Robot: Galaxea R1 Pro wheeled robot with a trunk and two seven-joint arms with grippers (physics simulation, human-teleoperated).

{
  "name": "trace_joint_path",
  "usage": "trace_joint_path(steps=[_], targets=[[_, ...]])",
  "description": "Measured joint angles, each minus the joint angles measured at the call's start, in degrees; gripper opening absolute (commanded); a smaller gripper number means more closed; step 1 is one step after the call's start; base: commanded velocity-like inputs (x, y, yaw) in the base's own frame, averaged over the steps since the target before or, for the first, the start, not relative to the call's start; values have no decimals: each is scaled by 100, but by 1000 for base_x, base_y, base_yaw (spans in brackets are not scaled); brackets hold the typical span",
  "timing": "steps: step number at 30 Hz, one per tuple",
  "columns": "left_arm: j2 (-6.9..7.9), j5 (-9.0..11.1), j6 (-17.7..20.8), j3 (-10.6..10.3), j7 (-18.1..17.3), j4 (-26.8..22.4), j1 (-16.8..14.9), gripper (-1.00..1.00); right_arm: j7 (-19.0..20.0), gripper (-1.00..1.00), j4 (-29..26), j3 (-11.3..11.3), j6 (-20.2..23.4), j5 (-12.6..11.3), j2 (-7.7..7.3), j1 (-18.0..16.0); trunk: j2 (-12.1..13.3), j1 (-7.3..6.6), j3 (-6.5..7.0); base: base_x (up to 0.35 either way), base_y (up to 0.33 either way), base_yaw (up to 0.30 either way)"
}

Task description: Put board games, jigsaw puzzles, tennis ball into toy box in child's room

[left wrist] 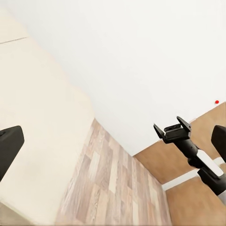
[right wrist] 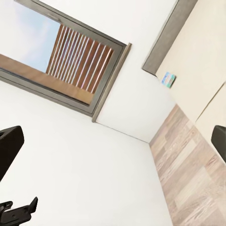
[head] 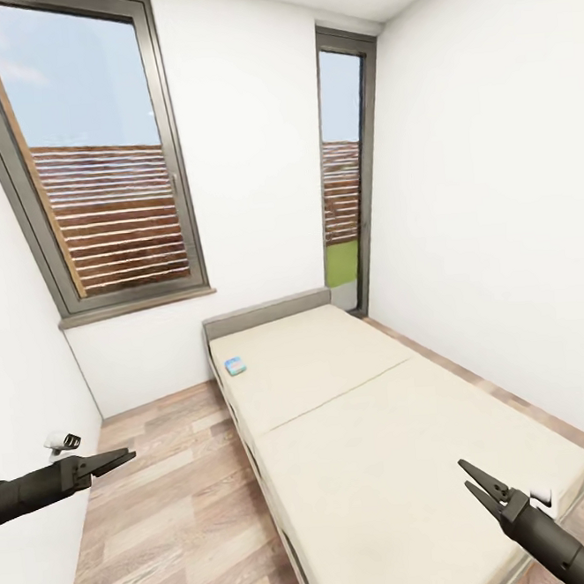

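Board game: one small blue board game (head: 235, 365) lies flat on the bed, near the head-end corner on the side toward the big window, a little in from both edges. In the right wrist view it is the small blue-and-white box (right wrist: 169, 79) just inside the mattress edge by the grey headboard.
Count on the bed: one game box in view; the rest of the mattress is plain beige.
Bed: low and wide (head: 355, 410), beige mattress with a seam across its middle, grey frame, grey headboard against the far wall, its long side running toward the robot.
Floor: wood planks (head: 178, 506) in a strip between the bed and the left wall, and a narrower strip on the bed's other side.
Room: white walls; two dark-framed windows, a large one (head: 94, 159) over the floor strip and a tall narrow one (head: 343, 172) in the far corner beyond the headboard, both looking onto slatted brown fencing.
Left gripper: (head: 120, 457) held over the floor beside the left wall, fingers wide open and holding nothing.
Right gripper: (head: 472, 478) over the foot-end corner of the bed, fingers spread in a narrow V, empty.
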Motion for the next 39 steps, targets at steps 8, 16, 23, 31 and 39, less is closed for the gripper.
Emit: trace_joint_path(steps=[8, 16, 23, 31, 39], targets=[[0, 1, -1, 6, 0, 2, 0, 100, 0, 100, -6, 0, 2, 0, 3, 0, 0, 0, -75, 0, 62, -81], [0, 1, -2, 9, 0, 2, 1, 100, 0, 100, -6, 1, -12, 2, 12, 1, 3, -1, -129, 0, 5, -115], [0, 1, -2, 9, 0, 2, 1, 100, 0, 100, -7, 1, -30, 9, 20, 1, 3, -1, -134, 0, 1, -71], [0, 1, -2, 9, 0, 2, 0, 100, 0, 100, -7, 6, -33, 7, 22, -2, 1, -1, -114, 0, 0, -219], [0, 1, -2, 9, 0, 2, 0, 100, 0, 100, -7, 8, -37, 1, 18, 0, -1, 0, -89, 0, 0, -243]])
